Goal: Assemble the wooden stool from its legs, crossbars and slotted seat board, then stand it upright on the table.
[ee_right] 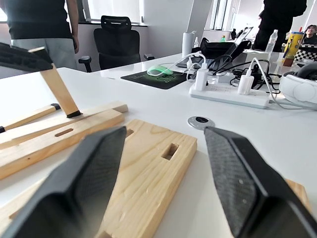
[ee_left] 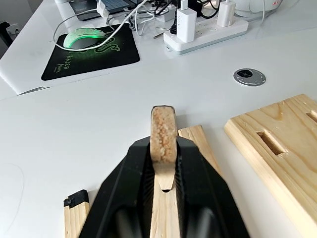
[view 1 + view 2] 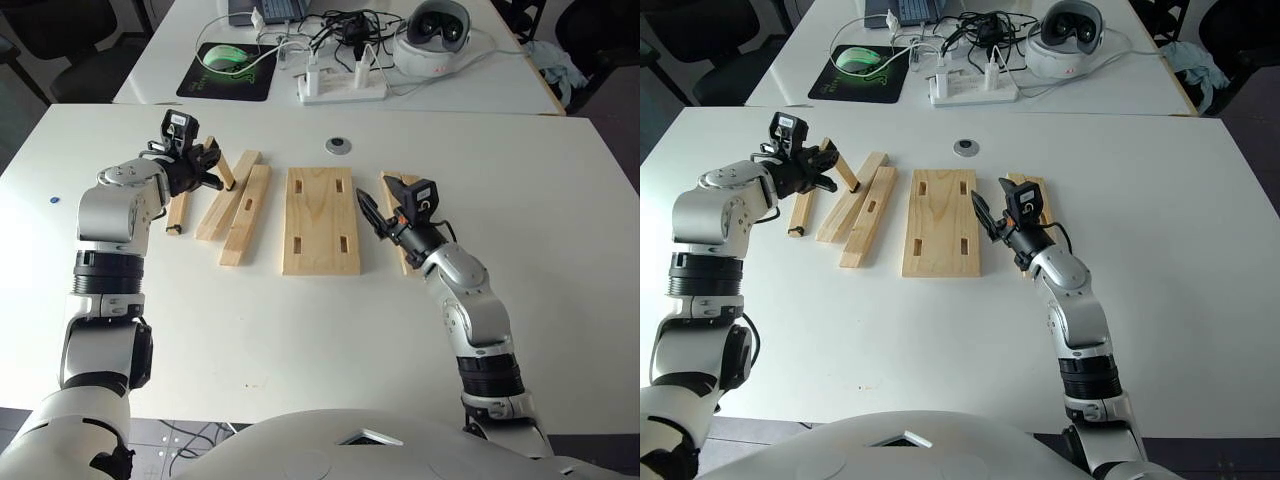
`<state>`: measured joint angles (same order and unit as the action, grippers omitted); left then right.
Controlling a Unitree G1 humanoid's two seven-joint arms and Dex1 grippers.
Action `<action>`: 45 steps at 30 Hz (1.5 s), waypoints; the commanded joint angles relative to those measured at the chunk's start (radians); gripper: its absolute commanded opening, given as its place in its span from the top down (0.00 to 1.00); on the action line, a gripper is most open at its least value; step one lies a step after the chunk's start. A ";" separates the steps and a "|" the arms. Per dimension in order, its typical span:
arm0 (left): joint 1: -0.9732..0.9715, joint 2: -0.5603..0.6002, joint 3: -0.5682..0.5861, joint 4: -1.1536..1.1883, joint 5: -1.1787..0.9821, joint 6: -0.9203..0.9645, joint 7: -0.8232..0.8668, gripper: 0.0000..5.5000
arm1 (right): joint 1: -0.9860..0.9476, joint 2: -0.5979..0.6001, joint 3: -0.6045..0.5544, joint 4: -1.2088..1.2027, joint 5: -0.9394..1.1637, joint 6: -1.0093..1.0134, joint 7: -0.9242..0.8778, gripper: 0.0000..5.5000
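Note:
The slotted seat board (image 3: pixel 322 220) lies flat mid-table. To its left lie two slotted crossbars (image 3: pixel 236 205) side by side, and a leg (image 3: pixel 179 212) beyond them. My left gripper (image 3: pixel 207 163) is shut on another leg (image 2: pixel 163 130), held tilted above the crossbars with its black-capped end (image 3: pixel 229 185) pointing down. My right gripper (image 3: pixel 376 217) is open, low over the board's right edge, with nothing between its fingers (image 1: pixel 247 183). More wooden pieces (image 3: pixel 397 186) lie under and behind it.
A round cable grommet (image 3: pixel 339 146) sits just behind the board. On the table behind are a power strip (image 3: pixel 343 88) with cables, a mouse pad (image 3: pixel 228 70) and a headset (image 3: pixel 435 35). The near half of the white table (image 3: pixel 300 330) is bare.

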<state>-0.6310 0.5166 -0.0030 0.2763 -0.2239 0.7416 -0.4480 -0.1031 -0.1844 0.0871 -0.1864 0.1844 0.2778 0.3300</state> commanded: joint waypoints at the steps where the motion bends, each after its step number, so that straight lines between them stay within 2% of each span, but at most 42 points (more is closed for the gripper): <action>1: 0.036 -0.011 -0.051 0.114 0.037 0.031 -0.033 0.92 | 0.011 0.012 0.008 -0.005 -0.008 -0.008 -0.006 0.47; 25: -0.067 -0.010 -0.085 0.325 0.110 -0.071 -0.119 0.92 | 0.029 0.035 0.055 0.016 -0.028 -0.021 0.008 0.47; 37: -0.050 -0.014 -0.040 0.275 0.095 -0.067 -0.099 0.92 | 0.029 0.030 0.057 0.036 -0.028 -0.026 0.021 0.47; 38: -0.049 -0.015 -0.038 0.271 0.094 -0.070 -0.098 0.87 | 0.029 0.030 0.057 0.037 -0.028 -0.027 0.022 0.47; 45: -0.040 -0.020 -0.018 0.243 0.095 -0.086 -0.099 0.70 | 0.034 0.033 0.064 0.040 -0.029 -0.030 0.026 0.47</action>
<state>-0.6581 0.4915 -0.0290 0.5357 -0.1366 0.6649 -0.5507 -0.0711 -0.1468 0.1446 -0.1501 0.1643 0.2518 0.3494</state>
